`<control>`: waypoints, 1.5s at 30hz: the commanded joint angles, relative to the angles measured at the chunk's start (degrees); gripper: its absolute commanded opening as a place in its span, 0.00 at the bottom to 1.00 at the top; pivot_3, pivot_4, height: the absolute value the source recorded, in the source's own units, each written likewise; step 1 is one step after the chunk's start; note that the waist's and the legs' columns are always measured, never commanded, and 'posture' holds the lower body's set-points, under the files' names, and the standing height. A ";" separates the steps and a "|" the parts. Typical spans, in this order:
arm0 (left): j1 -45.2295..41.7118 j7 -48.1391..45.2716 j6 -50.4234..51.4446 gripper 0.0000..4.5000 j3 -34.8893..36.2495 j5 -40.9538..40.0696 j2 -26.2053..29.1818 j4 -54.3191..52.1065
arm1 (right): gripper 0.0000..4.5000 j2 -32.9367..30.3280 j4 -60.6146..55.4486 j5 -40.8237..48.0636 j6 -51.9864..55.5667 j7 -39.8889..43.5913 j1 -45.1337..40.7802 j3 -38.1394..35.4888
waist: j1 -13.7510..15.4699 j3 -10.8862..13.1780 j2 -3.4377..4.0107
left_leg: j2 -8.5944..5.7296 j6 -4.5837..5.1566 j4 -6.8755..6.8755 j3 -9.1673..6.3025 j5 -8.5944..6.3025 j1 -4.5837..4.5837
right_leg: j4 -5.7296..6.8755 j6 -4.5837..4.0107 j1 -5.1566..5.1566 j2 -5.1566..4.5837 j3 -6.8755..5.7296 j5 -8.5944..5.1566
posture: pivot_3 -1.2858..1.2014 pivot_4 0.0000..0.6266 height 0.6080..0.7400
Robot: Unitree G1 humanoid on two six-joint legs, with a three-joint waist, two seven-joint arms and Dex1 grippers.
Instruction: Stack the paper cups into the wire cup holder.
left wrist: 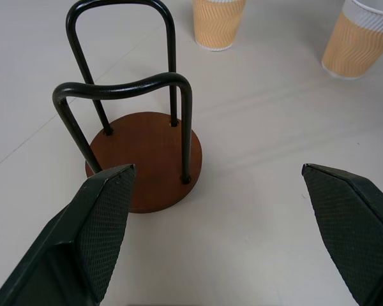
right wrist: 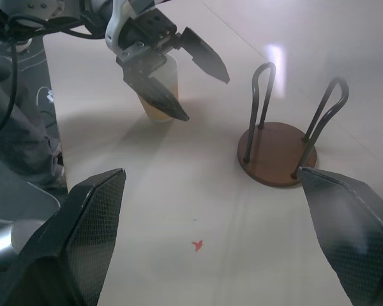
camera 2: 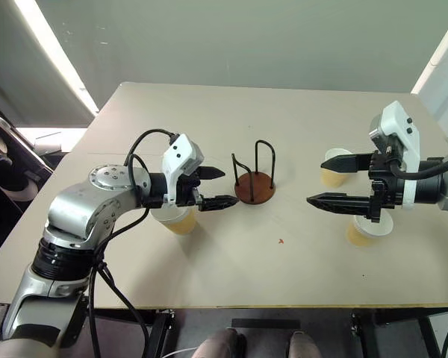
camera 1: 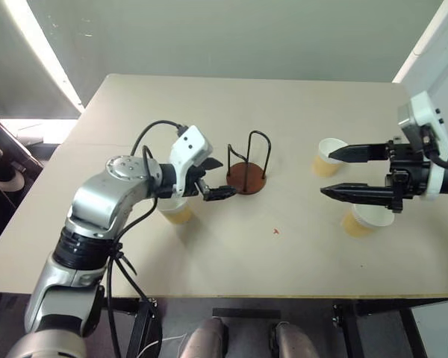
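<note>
Ribbed tan paper cups (left wrist: 219,22), looped wire cup holder (left wrist: 143,150)

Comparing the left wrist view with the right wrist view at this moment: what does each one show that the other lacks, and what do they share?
Left wrist view: two tan-yellow paper cups, one behind the holder, another off to the side.

Right wrist view: the open left gripper in front of a third tan-yellow paper cup, and a small red mark on the table.

Both: the empty wire cup holder with its round reddish-brown base, and the pale tabletop.
</note>
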 commanded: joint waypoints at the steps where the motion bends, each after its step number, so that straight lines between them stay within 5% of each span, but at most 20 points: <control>1: -0.22 0.17 -1.08 1.00 0.11 0.20 -0.03 -2.14 | 1.00 -0.89 -0.62 1.11 0.50 -0.10 -1.25 -1.49 | 0.01 0.00 0.00 | 0.00 0.00 0.00 0.00 0.00 0.00 | 0.00 0.00 0.00 0.00 0.00 0.00 | 0.52 0.24 1.00; 11: -2.85 -0.50 -3.40 1.00 -3.52 2.90 -1.91 2.22 | 1.00 -1.04 -2.55 1.86 1.33 -2.36 1.66 -3.59 | 0.09 0.00 0.00 | 0.00 0.00 0.00 0.01 0.00 0.00 | 0.01 0.00 0.00 0.00 0.01 0.00 | 0.52 0.24 1.00; 21: -7.16 -0.20 -8.39 1.00 -6.14 7.84 -6.34 11.00 | 1.00 -1.14 -3.63 12.48 4.84 -4.37 -2.17 -6.61 | 0.26 0.00 0.00 | 0.01 -0.01 -0.01 0.02 -0.01 -0.02 | 0.00 0.00 -0.02 0.01 0.03 0.00 | 0.52 0.24 1.00; 42: -10.25 1.95 -13.27 1.00 -7.99 13.53 -18.72 21.90 | 1.00 -2.16 -4.87 14.72 3.84 -8.01 -0.07 -8.10 | 0.73 0.00 0.00 | 0.01 0.00 0.00 0.02 -0.01 -0.07 | -0.04 0.05 -0.04 0.01 0.04 0.03 | 0.52 0.24 1.00; 45: -10.25 2.36 -13.90 0.88 -8.05 14.20 -19.86 22.47 | 1.00 -2.17 -5.02 15.23 3.87 -8.69 0.23 -8.43 | 0.78 0.00 0.00 | 0.01 0.00 0.00 0.02 -0.01 -0.07 | -0.04 0.06 -0.04 0.01 0.04 0.03 | 0.52 0.24 1.00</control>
